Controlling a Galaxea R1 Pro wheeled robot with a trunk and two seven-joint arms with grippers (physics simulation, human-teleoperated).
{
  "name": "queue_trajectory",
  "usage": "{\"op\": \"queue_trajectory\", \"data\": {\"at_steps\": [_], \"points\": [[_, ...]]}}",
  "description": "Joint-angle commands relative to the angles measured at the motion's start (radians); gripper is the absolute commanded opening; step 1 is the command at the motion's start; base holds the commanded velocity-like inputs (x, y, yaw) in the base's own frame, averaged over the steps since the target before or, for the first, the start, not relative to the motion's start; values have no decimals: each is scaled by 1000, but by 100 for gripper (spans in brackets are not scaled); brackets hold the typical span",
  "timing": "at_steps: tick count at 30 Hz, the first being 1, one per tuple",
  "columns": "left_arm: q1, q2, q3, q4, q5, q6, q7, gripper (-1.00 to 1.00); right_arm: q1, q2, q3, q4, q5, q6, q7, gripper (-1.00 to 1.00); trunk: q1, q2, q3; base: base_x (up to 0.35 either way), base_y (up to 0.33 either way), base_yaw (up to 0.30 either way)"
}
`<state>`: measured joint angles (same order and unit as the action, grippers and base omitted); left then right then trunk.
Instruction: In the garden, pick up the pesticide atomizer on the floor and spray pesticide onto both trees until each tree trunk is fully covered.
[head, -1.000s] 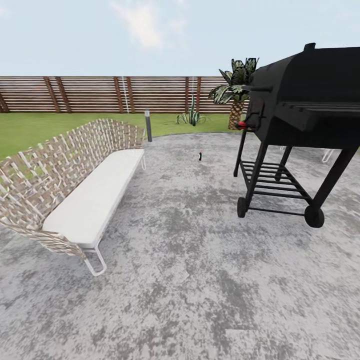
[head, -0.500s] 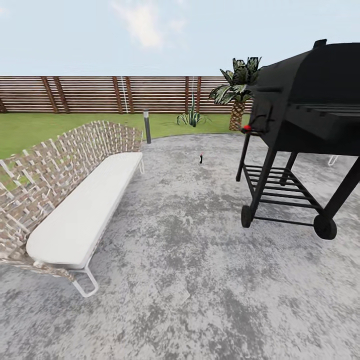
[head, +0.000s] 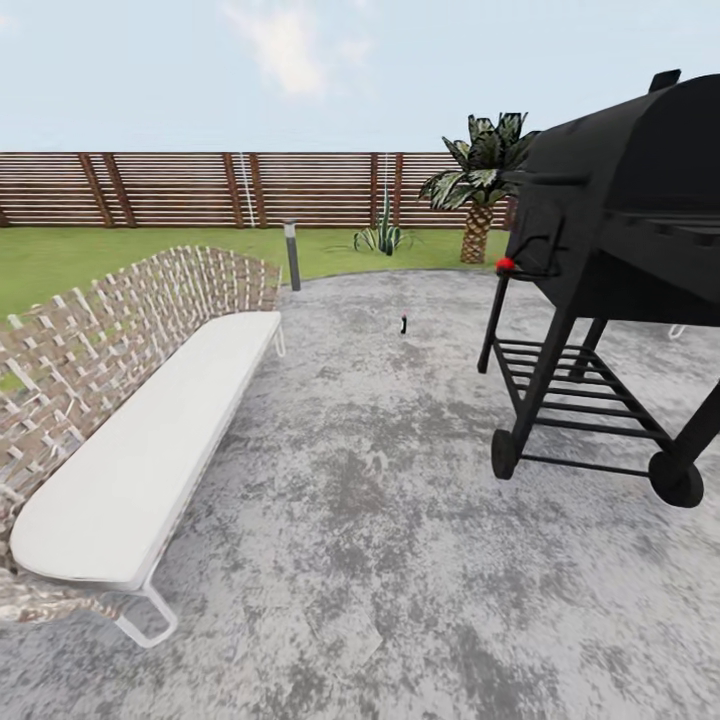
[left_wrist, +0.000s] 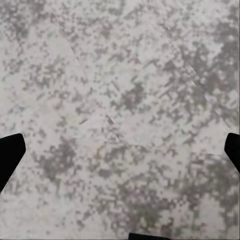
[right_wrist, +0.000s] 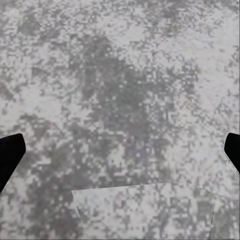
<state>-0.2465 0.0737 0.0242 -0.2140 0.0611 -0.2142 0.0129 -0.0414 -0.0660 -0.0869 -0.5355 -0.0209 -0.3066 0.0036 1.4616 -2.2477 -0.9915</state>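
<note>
A small dark bottle with a red top, the pesticide atomizer (head: 403, 323), stands upright on the mottled grey patio floor (head: 380, 520) far ahead, between the bench and the grill. The garden lawn (head: 90, 255) and brown slat fence (head: 200, 188) lie beyond it. One of the trees, a short palm (head: 477, 190), stands at the patio's far edge. My left gripper (left_wrist: 120, 152) is open over bare paving, with its dark fingertips (left_wrist: 10, 155) far apart. Over the same paving my right gripper (right_wrist: 120, 152) is open, with nothing between its fingertips (right_wrist: 10, 155).
A woven bench with a white cushion (head: 140, 440) runs along the left. A black wheeled grill (head: 610, 270) stands on the right. A grey bollard lamp (head: 292, 255) and a spiky plant (head: 382, 235) mark the lawn edge. Open paving runs between bench and grill.
The camera has advanced over the patio: the bench and the grill sit closer and nearer the picture's sides. The atomizer stands in the same spot on the floor.
</note>
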Motion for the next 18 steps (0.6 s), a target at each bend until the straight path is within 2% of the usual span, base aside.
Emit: {"op": "queue_trajectory", "data": {"at_steps": [1, 18], "points": [[0, 0, 1, 1, 6, -3, -1, 100, -1, 0, 0, 1, -2, -3, 1, 100, 0, 0, -1, 339, 0, 0], [0, 0, 1, 1, 6, -3, -1, 100, 0, 0, -2, 0, -2, -4, -5, 100, 0, 0, -1, 339, 0, 0]]}}
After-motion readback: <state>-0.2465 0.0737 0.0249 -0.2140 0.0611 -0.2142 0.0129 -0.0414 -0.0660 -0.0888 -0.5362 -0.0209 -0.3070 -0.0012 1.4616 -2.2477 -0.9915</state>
